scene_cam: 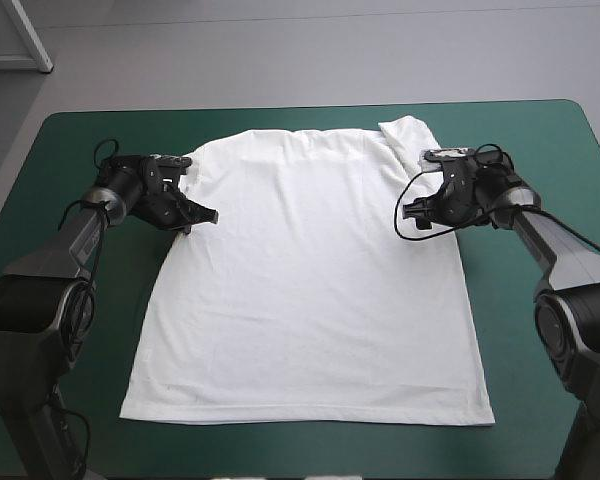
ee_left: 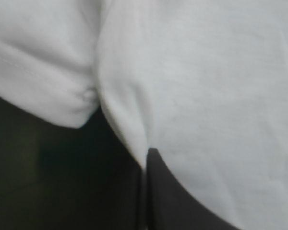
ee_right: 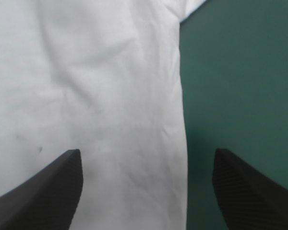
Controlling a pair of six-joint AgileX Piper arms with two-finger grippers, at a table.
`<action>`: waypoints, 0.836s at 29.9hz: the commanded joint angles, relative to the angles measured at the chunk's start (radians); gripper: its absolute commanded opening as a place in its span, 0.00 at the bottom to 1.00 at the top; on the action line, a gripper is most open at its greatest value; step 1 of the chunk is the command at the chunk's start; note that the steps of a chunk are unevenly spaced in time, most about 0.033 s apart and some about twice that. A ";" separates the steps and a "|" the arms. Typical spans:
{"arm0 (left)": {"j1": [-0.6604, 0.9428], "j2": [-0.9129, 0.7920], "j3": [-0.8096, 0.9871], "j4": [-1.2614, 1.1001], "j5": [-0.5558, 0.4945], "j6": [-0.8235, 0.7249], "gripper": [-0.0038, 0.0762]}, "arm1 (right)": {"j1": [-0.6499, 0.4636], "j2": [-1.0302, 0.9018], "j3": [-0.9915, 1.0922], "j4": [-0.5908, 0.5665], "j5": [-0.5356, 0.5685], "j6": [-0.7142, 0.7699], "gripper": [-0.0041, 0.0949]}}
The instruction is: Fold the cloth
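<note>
**White T-shirt** (scene_cam: 310, 290) spread flat mid-table on the teal-green cover (scene_cam: 70, 170), collar toward the far edge. The left gripper (scene_cam: 206, 214) sits at the left underarm. Its black fingers appear to meet on a pinch of cloth, though its wrist view is dim. The right gripper (ee_right: 147, 152) stands wide, astride the shirt's right side edge, holding nothing. Risk: a lift by the left arm alone would drag and skew the shirt. Bare cover borders every hem, broadest at the sides.
</note>
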 commanded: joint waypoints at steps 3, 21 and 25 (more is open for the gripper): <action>-0.005 -0.017 -0.007 -0.011 0.000 -0.014 0.04 | -0.010 0.040 -0.105 0.010 -0.032 -0.019 0.65; -0.002 -0.039 -0.015 0.001 -0.019 -0.045 0.04 | -0.010 0.120 -0.139 0.066 -0.059 -0.068 0.02; -0.002 -0.099 -0.066 0.027 -0.018 -0.056 0.04 | -0.010 0.056 -0.178 0.066 -0.037 -0.068 0.02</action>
